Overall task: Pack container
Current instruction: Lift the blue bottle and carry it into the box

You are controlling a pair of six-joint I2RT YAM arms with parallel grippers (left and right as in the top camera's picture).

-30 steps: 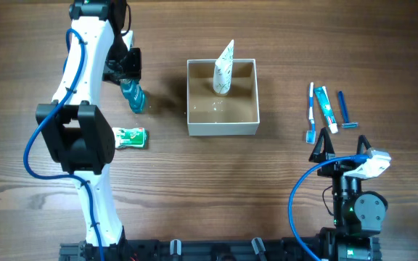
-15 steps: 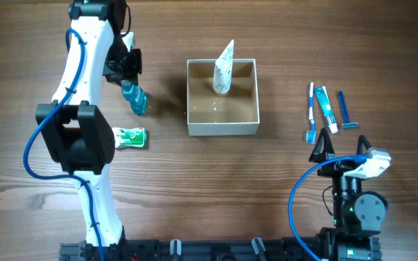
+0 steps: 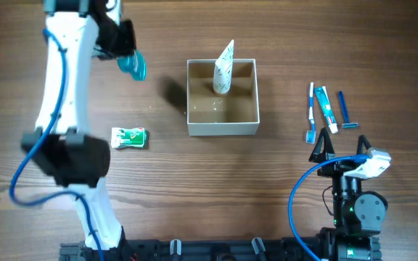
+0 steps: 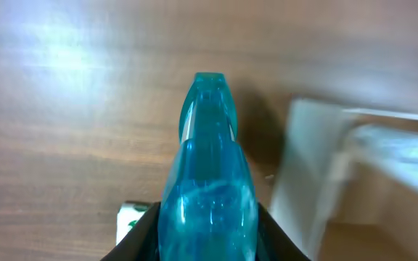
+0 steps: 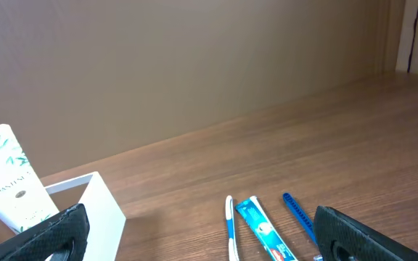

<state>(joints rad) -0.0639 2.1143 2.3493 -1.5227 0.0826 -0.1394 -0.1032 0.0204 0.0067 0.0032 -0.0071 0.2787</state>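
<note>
The container point(image 3: 223, 126), a square white-walled box with a tan inside, stands mid-table with a white tube point(image 3: 223, 68) leaning in its far side. My left gripper point(image 3: 125, 56) is shut on a clear teal bottle point(image 3: 133, 65) and holds it in the air left of the container. In the left wrist view the bottle point(image 4: 209, 181) fills the jaws, with the container's white wall point(image 4: 318, 174) to its right. My right gripper point(image 3: 324, 147) is open and empty near the front right. The right wrist view shows the container's corner point(image 5: 96, 206) and the tube point(image 5: 13, 185).
A small green-and-white packet point(image 3: 129, 138) lies on the table front left. A toothbrush point(image 3: 311, 112), a toothpaste tube point(image 3: 326, 107) and a blue razor point(image 3: 345, 110) lie side by side at the right, just beyond my right gripper.
My left gripper has lifted the teal bottle off the table and carried it up and away from the front. The right arm has not moved.
</note>
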